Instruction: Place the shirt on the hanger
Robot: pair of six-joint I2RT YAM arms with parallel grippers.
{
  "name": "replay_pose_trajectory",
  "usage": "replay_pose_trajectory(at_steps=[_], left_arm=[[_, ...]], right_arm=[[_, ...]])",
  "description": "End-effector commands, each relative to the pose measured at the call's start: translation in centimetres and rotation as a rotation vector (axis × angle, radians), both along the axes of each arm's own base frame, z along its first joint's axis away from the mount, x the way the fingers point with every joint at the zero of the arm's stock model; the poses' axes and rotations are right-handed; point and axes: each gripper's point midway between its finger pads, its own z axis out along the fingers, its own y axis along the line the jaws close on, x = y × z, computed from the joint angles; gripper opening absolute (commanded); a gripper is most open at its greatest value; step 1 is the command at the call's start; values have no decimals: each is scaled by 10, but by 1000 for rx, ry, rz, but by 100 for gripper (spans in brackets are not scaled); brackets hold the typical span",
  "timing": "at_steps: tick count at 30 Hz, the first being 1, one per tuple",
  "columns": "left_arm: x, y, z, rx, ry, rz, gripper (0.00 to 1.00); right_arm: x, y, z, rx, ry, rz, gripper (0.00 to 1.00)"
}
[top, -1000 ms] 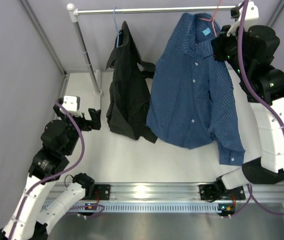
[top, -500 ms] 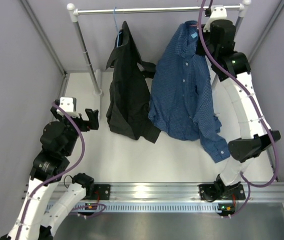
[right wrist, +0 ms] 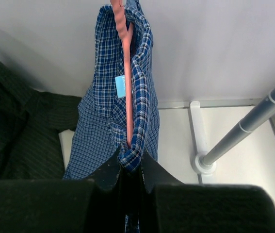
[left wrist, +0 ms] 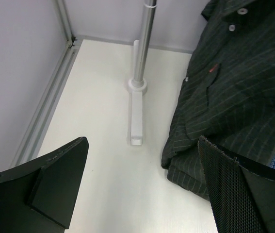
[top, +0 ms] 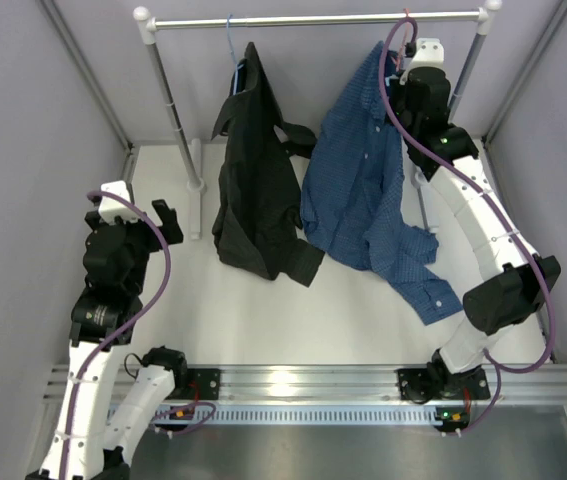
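Right wrist: shirt (right wrist: 101,121) in right gripper (right wrist: 130,163)

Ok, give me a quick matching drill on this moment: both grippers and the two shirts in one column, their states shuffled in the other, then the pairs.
Column one:
1. left gripper
2. right gripper
3. shirt
4. black shirt

Column two:
A. hangs on a thin blue hanger at the rail
B. open, empty, above the table
C. clamped on collar cloth and the pink hanger
D. blue checked, one sleeve trailing on the table

Pairs: 1-B, 2-C, 3-D, 4-A.
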Motion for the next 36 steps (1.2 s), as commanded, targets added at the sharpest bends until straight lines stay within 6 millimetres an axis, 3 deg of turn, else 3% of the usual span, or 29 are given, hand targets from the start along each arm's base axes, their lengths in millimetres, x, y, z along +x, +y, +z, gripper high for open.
replay_pose_trajectory(at_steps=[1, 9, 14, 20, 25, 26, 28, 32, 33, 35, 36], left_arm=[[13, 1, 4, -64, -28, 1, 98], [19, 8, -2, -85, -12, 12, 98], [21, 23, -6, -90, -2, 82, 98], [24, 20, -10, -99, 10, 69, 98], [24, 19, -10, -101, 7, 61, 98], [24, 22, -11, -98, 9, 72, 98], [25, 25, -13, -99, 14, 80, 98], [24, 27, -12, -99, 12, 91, 98], [24, 27, -14, -101, 16, 93, 98], [24, 27, -13, -102, 13, 91, 98], [23, 28, -14, -100, 15, 96, 98]], right_arm=[[-9, -21, 51, 47, -151, -101, 0], [-8, -23, 53, 42, -137, -117, 8], [-5, -31, 52, 12, -120, -233, 6], [-7, -30, 53, -17, -124, -304, 4], [-7, -21, 51, -1, -118, -255, 8], [-6, -17, 49, 3, -116, -227, 11], [-9, -14, 49, 13, -113, -205, 28], [-17, -8, 52, 15, -118, -140, 43], [-19, -6, 53, 12, -118, -121, 55], [-31, -6, 61, 4, -129, -82, 69], [-34, -7, 55, -12, -118, -71, 89]])
